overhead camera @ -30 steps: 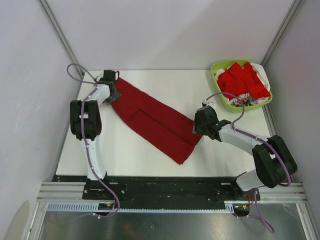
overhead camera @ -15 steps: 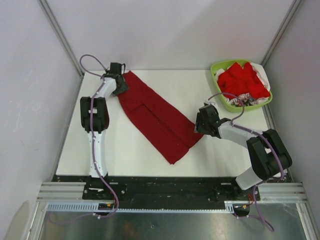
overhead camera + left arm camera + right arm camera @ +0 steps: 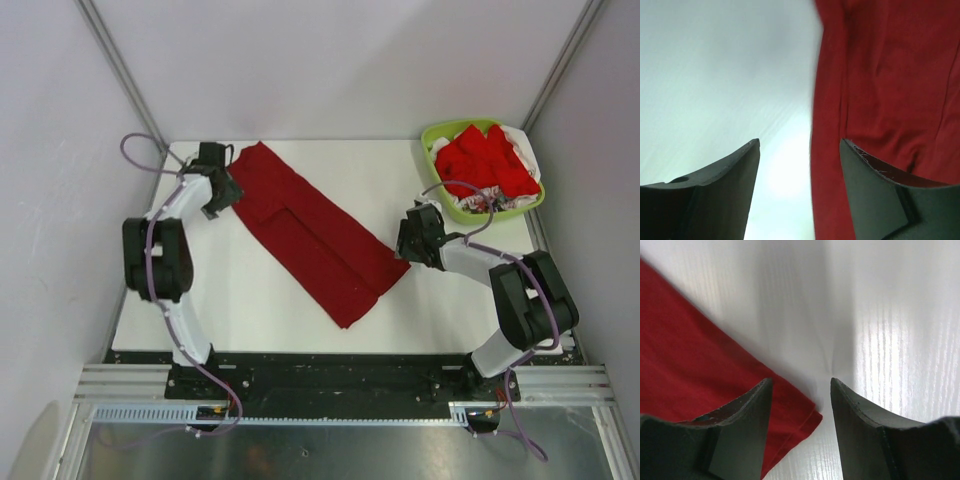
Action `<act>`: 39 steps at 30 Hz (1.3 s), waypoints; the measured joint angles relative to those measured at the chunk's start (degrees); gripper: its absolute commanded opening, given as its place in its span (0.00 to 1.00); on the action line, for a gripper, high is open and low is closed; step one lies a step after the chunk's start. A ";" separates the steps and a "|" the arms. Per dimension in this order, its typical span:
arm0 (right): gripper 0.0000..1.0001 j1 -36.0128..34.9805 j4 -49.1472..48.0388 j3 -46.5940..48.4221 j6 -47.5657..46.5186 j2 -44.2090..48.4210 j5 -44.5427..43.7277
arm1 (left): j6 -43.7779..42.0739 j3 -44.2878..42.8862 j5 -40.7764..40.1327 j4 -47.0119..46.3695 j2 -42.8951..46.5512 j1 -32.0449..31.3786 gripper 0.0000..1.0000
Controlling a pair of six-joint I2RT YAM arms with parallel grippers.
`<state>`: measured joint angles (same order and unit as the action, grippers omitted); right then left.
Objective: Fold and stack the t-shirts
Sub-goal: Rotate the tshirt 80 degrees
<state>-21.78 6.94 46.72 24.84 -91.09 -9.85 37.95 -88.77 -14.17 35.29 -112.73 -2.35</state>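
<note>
Crimson t-shirt (image 3: 310,235) folded long, diagonal on table (image 3: 250,300), left gripper (image 3: 800,145) jaws apart at its far-left edge (nothing clamped), right gripper (image 3: 801,382) jaws apart over right corner, brighter red t-shirts (image 3: 485,160) in green basket (image 3: 432,150).

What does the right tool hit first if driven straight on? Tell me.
Probably bare table just beside the shirt corner; the right tool points down at it, though depth is unclear.

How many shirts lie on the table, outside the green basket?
1: the dark crimson shirt, lying diagonally across the table. The heap in the basket may hide others.
</note>
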 measured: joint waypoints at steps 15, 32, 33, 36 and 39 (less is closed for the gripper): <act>0.16 0.15 -2.78 1.01 -0.94 -3.19 4.76 | 18.62 30.99 2.54 0.44 22.18 -17.75 0.64; 0.03 -11.98 2.08 -4.98 6.62 3.87 2.64 | 20.11 37.35 4.04 -0.09 30.67 -20.65 0.64; 0.03 -13.77 2.29 -5.75 7.61 4.70 2.73 | 20.11 37.38 4.07 -0.09 30.67 -20.68 0.63; 0.03 -19.69 2.89 -7.78 11.17 6.95 3.13 | 20.11 37.70 4.00 -0.13 30.93 -20.65 0.63; 0.04 -25.18 2.91 -8.79 14.49 7.87 3.37 | 20.11 38.23 3.87 0.11 31.65 -20.20 0.63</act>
<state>-46.96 9.85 37.93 39.33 -83.22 -6.48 58.06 -50.54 -10.31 35.40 -81.08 -22.55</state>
